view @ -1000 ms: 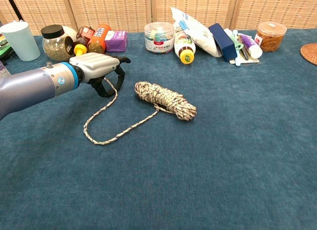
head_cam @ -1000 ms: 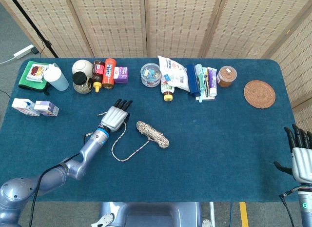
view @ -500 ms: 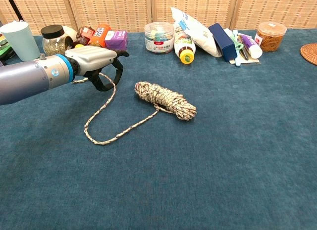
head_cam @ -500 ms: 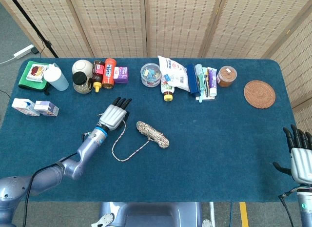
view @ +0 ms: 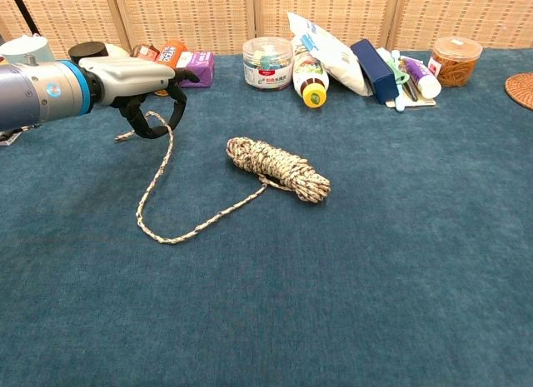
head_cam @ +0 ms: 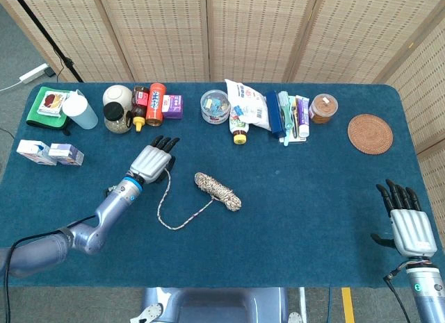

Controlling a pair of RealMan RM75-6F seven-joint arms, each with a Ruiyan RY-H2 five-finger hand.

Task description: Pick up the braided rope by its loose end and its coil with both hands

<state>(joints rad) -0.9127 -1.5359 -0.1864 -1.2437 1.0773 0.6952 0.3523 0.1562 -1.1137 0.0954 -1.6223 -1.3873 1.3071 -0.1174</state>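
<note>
**Left hand has the loose end; the coil waits**

Far left of the coil (view: 277, 167), the left hand (view: 137, 81) holds the rope's loose end (view: 127, 135), lifted off the cloth with its fingers curled around the strand. From there the braided rope (head_cam: 169, 213) droops down, loops across the cloth toward the robot, and runs back up into the coil, which lies flat, untouched.

So step one looks done: the loose end is secured. The next move calls for the other arm to travel a long way in and close over the coil's bundle.

Behind the coil, a row of jars, bottles and packets lines the table's far edge. The blue tablecloth (head_cam: 313, 198) covers everything; woven screens close off the room behind.

Far right of the coil, well apart from it, the right hand (head_cam: 407, 224) hangs at the table's near corner, fingers straight and spread, holding nothing.
</note>
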